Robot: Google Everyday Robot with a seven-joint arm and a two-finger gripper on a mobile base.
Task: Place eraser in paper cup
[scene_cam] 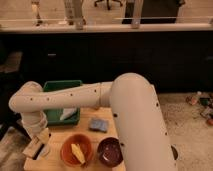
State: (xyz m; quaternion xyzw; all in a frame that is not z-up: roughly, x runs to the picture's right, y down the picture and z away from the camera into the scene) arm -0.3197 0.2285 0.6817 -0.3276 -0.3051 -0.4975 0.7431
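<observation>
My gripper (pixel 39 142) hangs from the white arm at the table's front left corner. It is shut on the eraser (pixel 33 148), a tan block with a dark strip, held tilted. The white paper cup (pixel 45 151) stands right beneath and beside the gripper and is mostly hidden by it. The eraser sits at the cup's left rim; I cannot tell whether it touches the cup.
A green bin (pixel 55 89) with a white item (pixel 67 115) stands at the back left of the wooden table (pixel 55 164). A blue sponge (pixel 98 124) lies mid-table. An orange bowl (pixel 67 155) with a yellow piece and a dark red bowl (pixel 110 151) stand in front.
</observation>
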